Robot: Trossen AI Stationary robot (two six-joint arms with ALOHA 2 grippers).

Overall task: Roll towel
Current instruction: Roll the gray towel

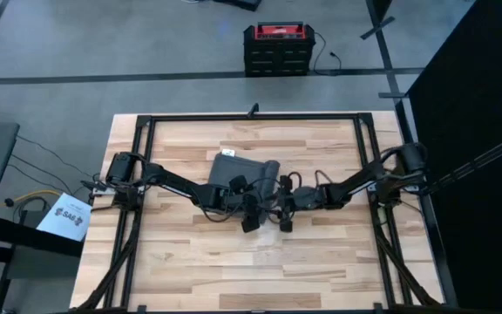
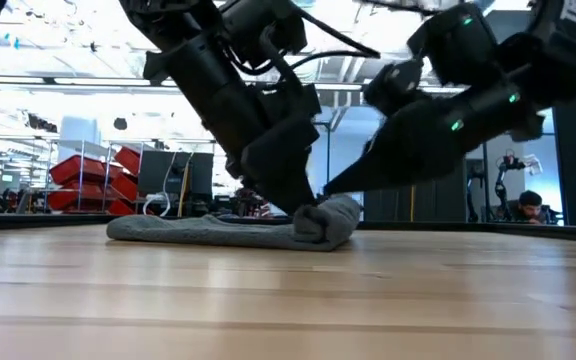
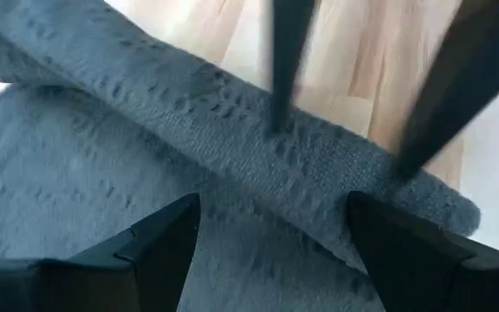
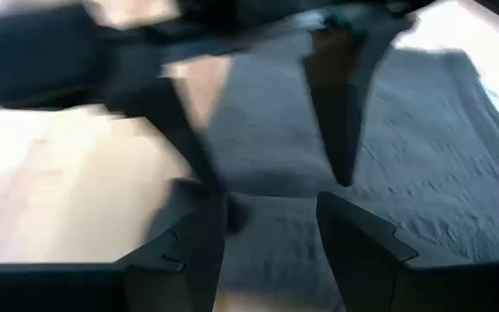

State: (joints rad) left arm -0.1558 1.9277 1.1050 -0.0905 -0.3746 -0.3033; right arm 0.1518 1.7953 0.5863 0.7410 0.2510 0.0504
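The dark grey towel (image 1: 238, 168) lies flat on the wooden table at its middle. Its right edge is rolled into a short roll (image 1: 273, 171) (image 2: 326, 222), and a white tag (image 1: 231, 152) shows at the far edge. My left gripper (image 3: 271, 217) (image 1: 261, 185) stands open over the flat cloth just left of the roll, slanting down toward it. My right gripper (image 4: 271, 212) (image 1: 283, 188) stands open on the roll's other side, facing the left one. My left gripper has its two open fingertips (image 3: 176, 227) on the towel at the roll's inner side (image 3: 258, 186), where the roll meets the flat cloth. The fingers slant down from the table's left and stand spread along the roll. The towel lies on the table. My right gripper sets its two open fingertips (image 3: 275, 117) on the top of the roll (image 3: 319, 152), slanting down from the table's right. The fingers stand spread along the roll's length. The roll rests on the table and on the flat cloth.
A black frame (image 1: 251, 117) runs round the table's far and side edges. A red and black box (image 1: 275, 48) stands on the floor beyond the far edge. Bare wood (image 1: 260, 262) stretches toward the near edge.
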